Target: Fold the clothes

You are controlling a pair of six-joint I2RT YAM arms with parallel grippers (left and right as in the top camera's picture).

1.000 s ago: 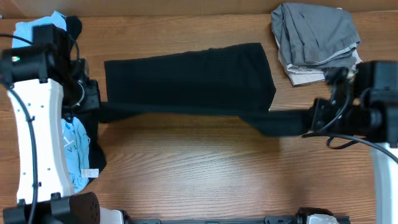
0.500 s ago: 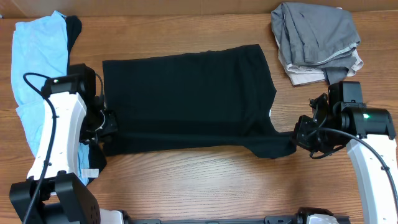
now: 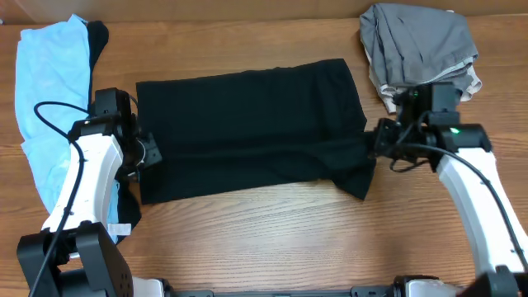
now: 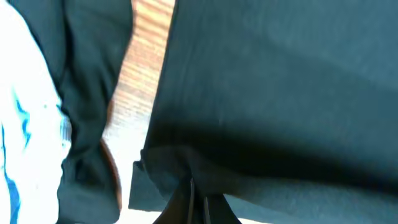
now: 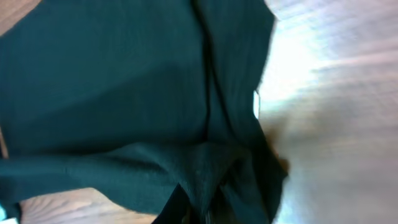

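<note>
**Overhead listing: black garment held at both short ends, fold part-made**

**Item.** Black garment (image 3: 247, 124), spread mid-desk with its long axis running left to right. You have one arm at each short end. A loose corner of it sags toward the near side at the right.

**Left jaws.** At the garment's left edge, about midway between its near and far sides. In the left wrist view they are pinched together on a bunched ridge of the black cloth (image 4: 261, 81), with no gap showing.

**Right jaws.** At the right edge, level with the left pair. The right wrist view shows them closed on a gathered fold of the same cloth (image 5: 124, 81).

**Key relation.** The garment's far edge lies straight away from both pairs, across its short axis. Neither arm is nearer, so your likely next move is to lower both ends evenly and let go of the cloth, keeping the held edge parallel to the far edge.

**Room.**
- The desk (image 3: 272, 239) is bare wood on the near side.
- The grey pile (image 3: 421, 45) sits far right, just beyond the right arm (image 3: 462, 165). This is your tightest margin.
- The light blue garment (image 3: 49, 91) lies left of the left arm (image 3: 82, 181) and partly under it, apart from the black one.

**Risk.** The sagging near-right corner may trail and crease the fold.
</note>
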